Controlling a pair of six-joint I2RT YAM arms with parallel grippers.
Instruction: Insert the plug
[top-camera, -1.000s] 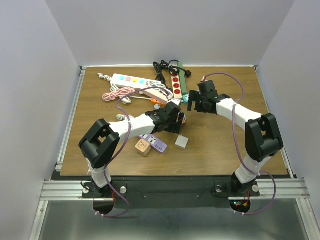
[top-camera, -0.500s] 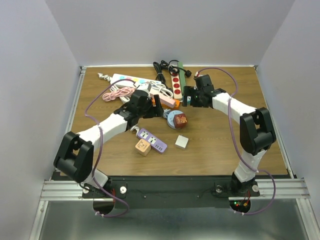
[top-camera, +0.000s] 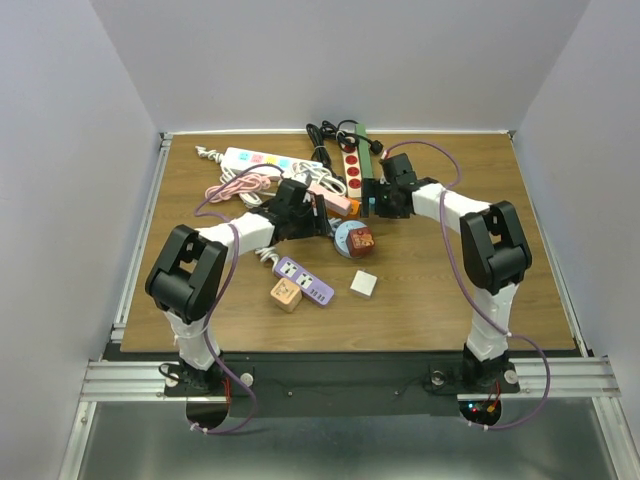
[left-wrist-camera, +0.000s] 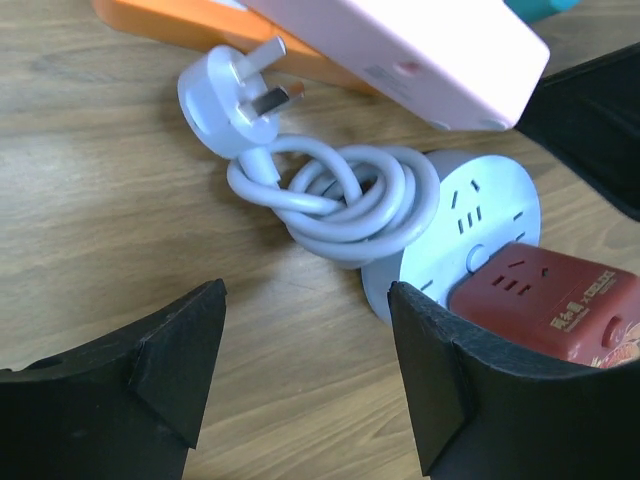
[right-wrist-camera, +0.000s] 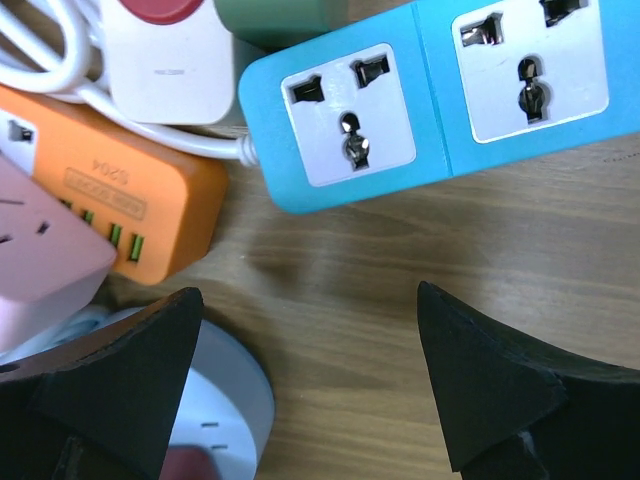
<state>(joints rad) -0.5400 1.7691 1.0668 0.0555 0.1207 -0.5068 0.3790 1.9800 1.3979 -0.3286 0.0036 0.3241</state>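
Near the white plug (left-wrist-camera: 218, 98), left gripper (left-wrist-camera: 305, 300) spread wide and empty, right gripper (right-wrist-camera: 308, 300) released too by the blue power strip (right-wrist-camera: 430, 95), red adapter (left-wrist-camera: 545, 305) sat on the round socket hub (left-wrist-camera: 480, 210).

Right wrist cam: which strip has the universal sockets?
The blue strip: two white universal sockets facing up, straight ahead of the open right pincer. The orange strip beside it shows small green ports.

On the wooden table (top-camera: 450, 290), a wooden block (top-camera: 286, 294) is seen just beside a purple power strip (top-camera: 306, 281), a grey cube (top-camera: 364, 284) is set apart to their right, and a white strip with coloured switches (top-camera: 258, 160) is laid near the far edge, by a pink coiled cable (top-camera: 237, 186).
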